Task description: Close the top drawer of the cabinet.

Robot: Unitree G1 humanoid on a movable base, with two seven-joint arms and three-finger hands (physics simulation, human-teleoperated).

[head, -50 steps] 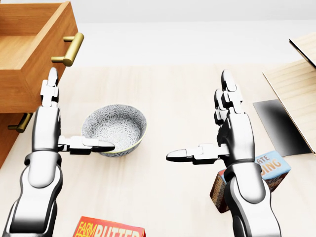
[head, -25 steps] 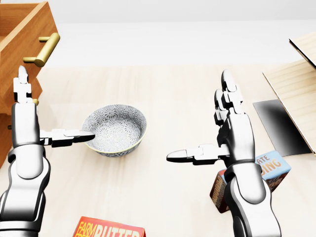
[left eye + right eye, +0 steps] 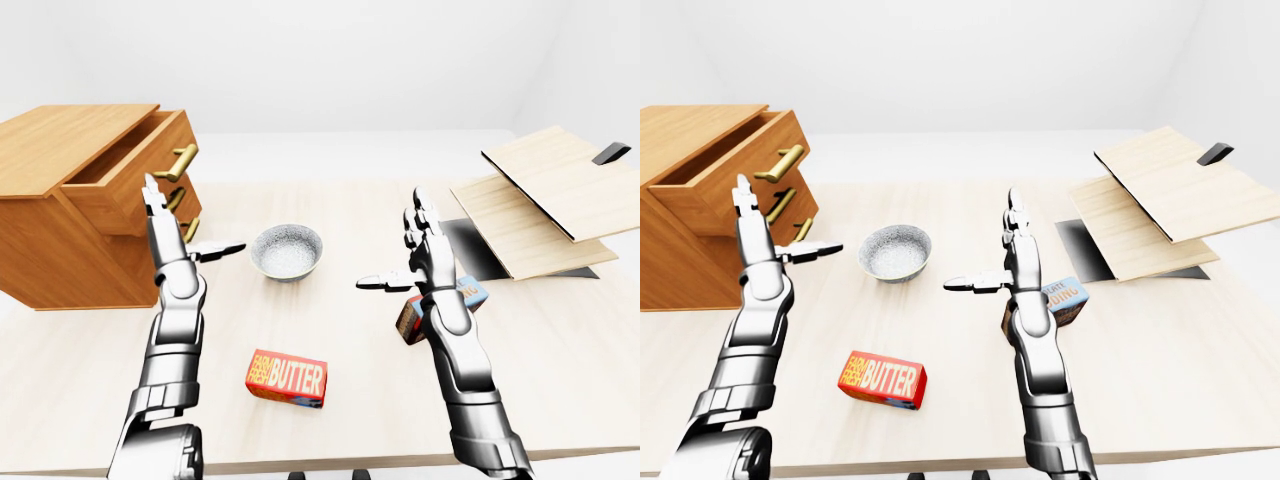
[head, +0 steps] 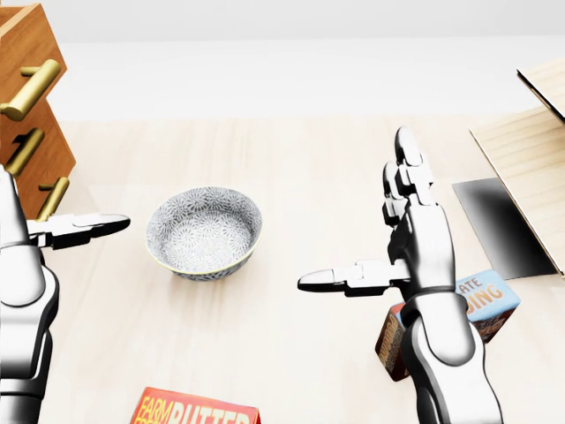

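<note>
The wooden cabinet (image 3: 60,240) stands at the left of the table. Its top drawer (image 3: 135,185) sticks out a little toward the right, with a brass handle (image 3: 182,160) on its front. My left hand (image 3: 195,220) is open, fingers up and thumb pointing right, in front of the drawer's face just below the handle; I cannot tell whether it touches. In the head view only its thumb (image 4: 84,228) and forearm show at the left edge. My right hand (image 4: 353,208) is open and empty over the middle of the table.
A patterned bowl (image 4: 205,231) sits between the hands. A butter box (image 3: 288,377) lies near the table's bottom edge. A blue and brown box (image 4: 484,300) sits behind my right forearm. Wooden boards (image 3: 560,190) and a dark mat (image 4: 499,221) lie at the right.
The top drawer has slid left into the cabinet, uncovering the lower handles. My left hand has moved left with it. The bowl and right hand have not moved.
</note>
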